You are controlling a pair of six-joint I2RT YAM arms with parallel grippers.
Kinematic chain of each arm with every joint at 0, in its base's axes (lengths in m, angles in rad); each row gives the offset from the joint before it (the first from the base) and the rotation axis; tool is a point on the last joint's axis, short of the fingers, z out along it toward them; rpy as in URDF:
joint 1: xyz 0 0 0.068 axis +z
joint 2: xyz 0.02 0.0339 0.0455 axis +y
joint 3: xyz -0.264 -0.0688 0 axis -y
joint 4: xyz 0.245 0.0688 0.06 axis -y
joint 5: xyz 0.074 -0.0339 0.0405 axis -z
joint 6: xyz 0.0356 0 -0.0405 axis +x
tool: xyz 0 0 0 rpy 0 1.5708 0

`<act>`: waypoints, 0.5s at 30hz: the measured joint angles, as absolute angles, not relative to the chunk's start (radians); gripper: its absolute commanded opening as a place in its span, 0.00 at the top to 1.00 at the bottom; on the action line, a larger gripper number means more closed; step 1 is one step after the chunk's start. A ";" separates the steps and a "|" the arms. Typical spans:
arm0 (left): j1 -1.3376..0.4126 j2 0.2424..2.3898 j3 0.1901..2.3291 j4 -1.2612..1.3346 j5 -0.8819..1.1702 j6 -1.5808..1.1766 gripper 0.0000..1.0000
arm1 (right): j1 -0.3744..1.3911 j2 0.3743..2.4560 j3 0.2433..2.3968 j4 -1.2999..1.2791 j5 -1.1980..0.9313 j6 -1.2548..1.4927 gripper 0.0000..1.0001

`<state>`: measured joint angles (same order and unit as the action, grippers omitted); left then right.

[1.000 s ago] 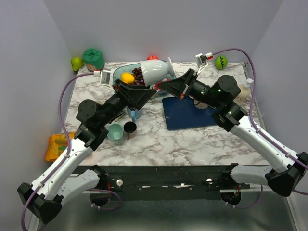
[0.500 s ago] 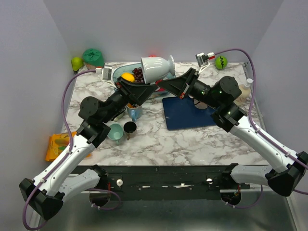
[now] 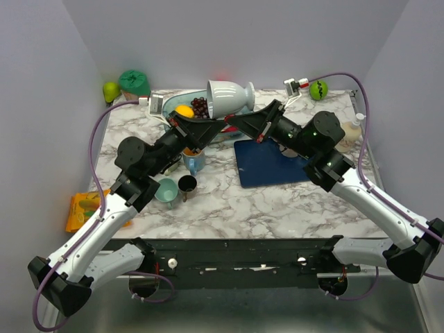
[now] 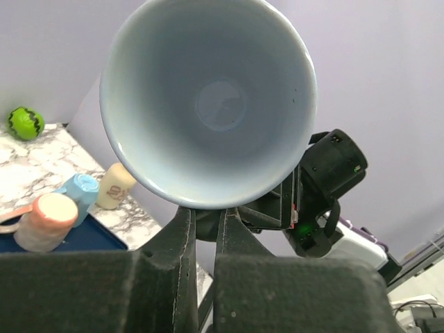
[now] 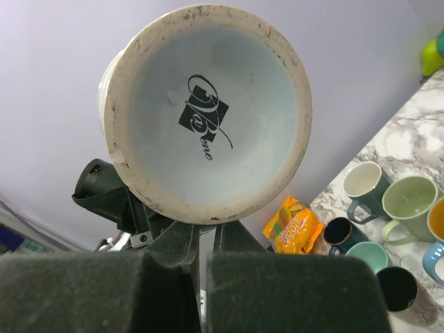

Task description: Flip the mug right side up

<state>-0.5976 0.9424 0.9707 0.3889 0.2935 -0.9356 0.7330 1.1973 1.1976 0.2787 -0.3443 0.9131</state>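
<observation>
The pale blue ceramic footed mug [image 3: 229, 96] hangs in the air above the far middle of the white marbled table [image 3: 277, 208]. It lies on its side, mouth toward 9 o'clock and foot toward 3 o'clock in the top view.

The left gripper [image 3: 212, 125] is clenched on the lower rim of the mouth. Its wrist view looks straight into the empty glazed hollow, and the fingers [image 4: 184, 236] pinch the rim at 6 o'clock. The right gripper [image 3: 231, 120] is clenched on the edge of the foot. Its wrist view shows the rough unglazed ring and a black printed logo, with the fingers [image 5: 182, 243] meeting the ring at 6 o'clock.

- **7 o'clock of the mug, below:** an oval light-blue bowl [image 3: 168, 104] holding an orange fruit [image 3: 184, 111] and dark grapes [image 3: 200, 105].
- **Farther along 7 o'clock:** a blue mug [image 3: 195, 162], a teal mug [image 3: 165, 191] and a small dark cup [image 3: 187, 183].
- **5 o'clock:** a dark blue rectangular mat [image 3: 267, 166].
- **3 o'clock:** a green ball [image 3: 318, 89].
- **9 o'clock:** a green pear [image 3: 111, 91].
- **8 o'clock:** an orange snack packet [image 3: 83, 209], at the table's left edge.
</observation>
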 measured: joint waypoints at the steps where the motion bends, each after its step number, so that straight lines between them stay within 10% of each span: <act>1: -0.598 0.942 0.972 0.375 0.290 -0.929 1.00 | 0.734 1.196 1.195 0.267 -0.336 0.913 0.76; 6: -0.601 0.939 0.984 0.258 0.260 -0.873 1.00 | 0.744 1.180 1.172 0.171 -0.250 0.895 0.47; 15: -0.598 0.949 1.036 -0.113 0.106 -0.700 1.00 | 0.763 1.075 1.119 -0.146 -0.013 0.881 0.43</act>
